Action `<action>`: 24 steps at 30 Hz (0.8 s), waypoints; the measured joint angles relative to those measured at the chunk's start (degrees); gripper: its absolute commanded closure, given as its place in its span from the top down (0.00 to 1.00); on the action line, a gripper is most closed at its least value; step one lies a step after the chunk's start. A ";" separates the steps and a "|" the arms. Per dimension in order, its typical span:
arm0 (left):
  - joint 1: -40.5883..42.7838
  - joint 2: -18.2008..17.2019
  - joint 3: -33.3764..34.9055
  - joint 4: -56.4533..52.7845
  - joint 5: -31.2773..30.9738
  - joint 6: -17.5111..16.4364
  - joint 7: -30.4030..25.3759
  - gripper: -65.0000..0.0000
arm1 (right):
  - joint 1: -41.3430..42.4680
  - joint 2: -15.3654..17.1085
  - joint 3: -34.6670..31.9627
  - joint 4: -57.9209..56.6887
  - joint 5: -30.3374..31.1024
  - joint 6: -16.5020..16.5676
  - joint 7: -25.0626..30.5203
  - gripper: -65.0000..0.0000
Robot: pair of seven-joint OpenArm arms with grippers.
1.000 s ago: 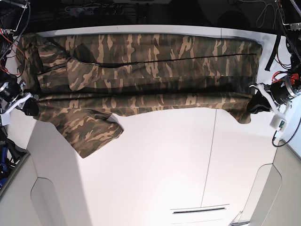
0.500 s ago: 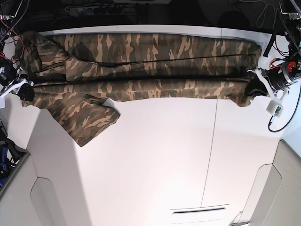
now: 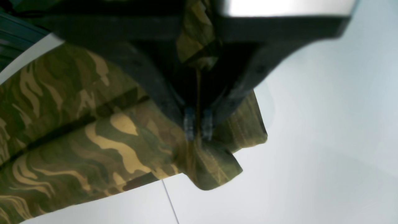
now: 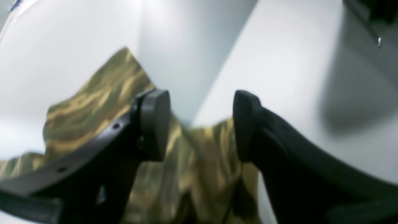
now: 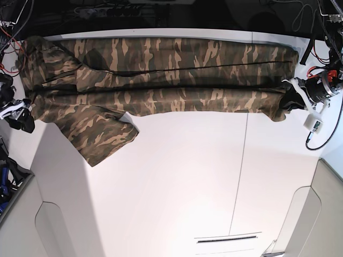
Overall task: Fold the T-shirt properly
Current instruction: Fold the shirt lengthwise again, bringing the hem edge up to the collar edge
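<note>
The camouflage T-shirt (image 5: 161,75) lies as a long band along the table's far edge, one sleeve (image 5: 102,136) hanging toward the front left. My left gripper (image 5: 288,101) is at the shirt's right end, shut on a pinch of its hem; in the left wrist view the tips (image 3: 197,126) clamp the cloth (image 3: 93,140). My right gripper (image 5: 22,115) is just off the shirt's left end, open and empty. In the right wrist view its fingers (image 4: 154,124) stand wide apart above the cloth (image 4: 199,168).
The white table (image 5: 187,182) has a thin seam (image 5: 244,171) and a slot (image 5: 228,239) near the front. Grey panels (image 5: 48,230) sit at the front corners. Cables and a power strip (image 5: 107,9) run behind the far edge.
My right gripper has opened, let go of the shirt's left end and drawn back to the left. The left end now lies on the table. My left gripper still holds its end.
</note>
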 measured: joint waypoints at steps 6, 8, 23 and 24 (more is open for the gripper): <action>0.00 0.02 0.00 0.00 -0.09 0.00 0.00 0.00 | 4.94 -1.92 -0.63 -0.26 -4.66 -0.44 0.55 0.50; -0.02 0.13 0.00 0.00 -0.42 0.00 -0.02 0.00 | 5.88 -2.56 -2.49 -1.53 -5.75 -0.63 0.59 0.50; 0.00 0.50 -0.02 0.00 -1.14 0.00 0.00 0.00 | 14.16 -4.26 -23.26 -17.84 -13.88 -1.62 10.60 0.49; -0.02 0.48 -0.02 0.00 -1.16 0.00 -0.02 0.00 | 14.25 -4.26 -24.02 -17.84 -13.81 -1.51 10.69 0.49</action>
